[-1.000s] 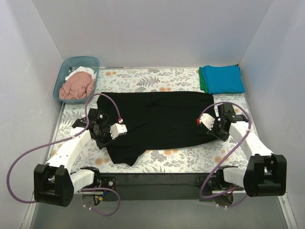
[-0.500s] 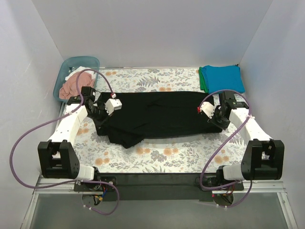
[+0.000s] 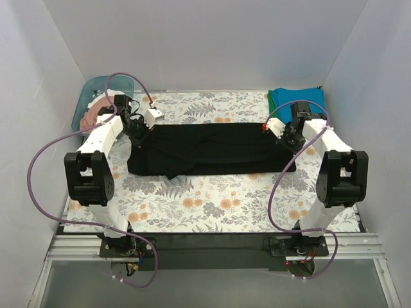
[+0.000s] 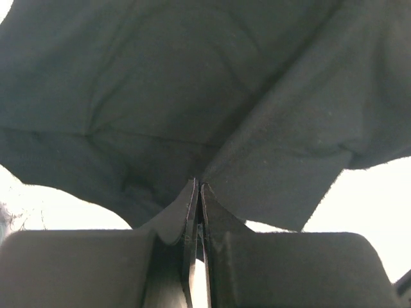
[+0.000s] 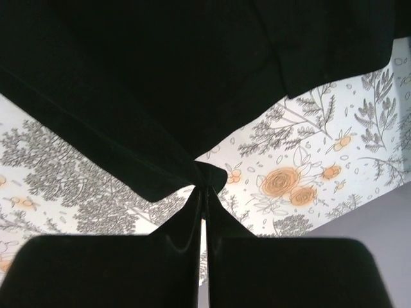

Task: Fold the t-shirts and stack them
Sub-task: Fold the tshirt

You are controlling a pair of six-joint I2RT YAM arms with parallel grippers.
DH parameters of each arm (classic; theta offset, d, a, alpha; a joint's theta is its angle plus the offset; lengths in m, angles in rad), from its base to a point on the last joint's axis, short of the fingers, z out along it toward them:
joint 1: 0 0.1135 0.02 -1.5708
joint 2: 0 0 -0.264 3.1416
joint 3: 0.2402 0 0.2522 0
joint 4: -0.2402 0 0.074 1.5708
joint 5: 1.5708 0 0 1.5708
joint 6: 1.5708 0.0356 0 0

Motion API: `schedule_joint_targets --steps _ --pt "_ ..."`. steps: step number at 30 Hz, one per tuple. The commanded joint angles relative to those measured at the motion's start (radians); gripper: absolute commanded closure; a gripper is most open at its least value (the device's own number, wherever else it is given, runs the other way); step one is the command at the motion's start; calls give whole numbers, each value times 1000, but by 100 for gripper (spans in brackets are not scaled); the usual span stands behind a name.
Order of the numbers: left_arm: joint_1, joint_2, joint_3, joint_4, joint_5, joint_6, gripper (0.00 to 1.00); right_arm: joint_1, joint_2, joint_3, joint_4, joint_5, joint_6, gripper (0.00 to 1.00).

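The black t-shirt [image 3: 212, 149] lies as a long folded band across the back middle of the floral table. My left gripper [image 3: 137, 131] is shut on its far left edge; in the left wrist view the black cloth [image 4: 192, 96] hangs from the pinched fingertips [image 4: 196, 192]. My right gripper [image 3: 287, 138] is shut on its far right edge; the right wrist view shows a pinch of black cloth [image 5: 160, 83] at the closed tips [image 5: 203, 189]. A folded teal-blue t-shirt [image 3: 300, 106] with a green one [image 3: 272, 109] under it lies at the back right. Pink [image 3: 96, 114] and white cloth sit in the tub.
The teal plastic tub [image 3: 90, 96] stands at the back left corner, just behind my left arm. White walls close in the back and sides. Purple cables loop off both arms. The floral cloth [image 3: 212, 205] covers the table in front of the shirt.
Both grippers have carried the shirt's near edge away from me toward the back, folding the black t-shirt over itself into a narrower band. Both arms are now stretched far out.
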Motion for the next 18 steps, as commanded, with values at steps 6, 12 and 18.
schedule_joint_targets --steps 6,12,18 --pt "10 90 84 73 -10 -49 100 -5 129 134 -15 -7 -34 99" --pt "11 137 129 94 -19 -75 100 -11 169 152 -11 -7 -27 99" --pt "10 173 153 102 -27 -82 100 -21 184 161 -6 -4 -26 99"
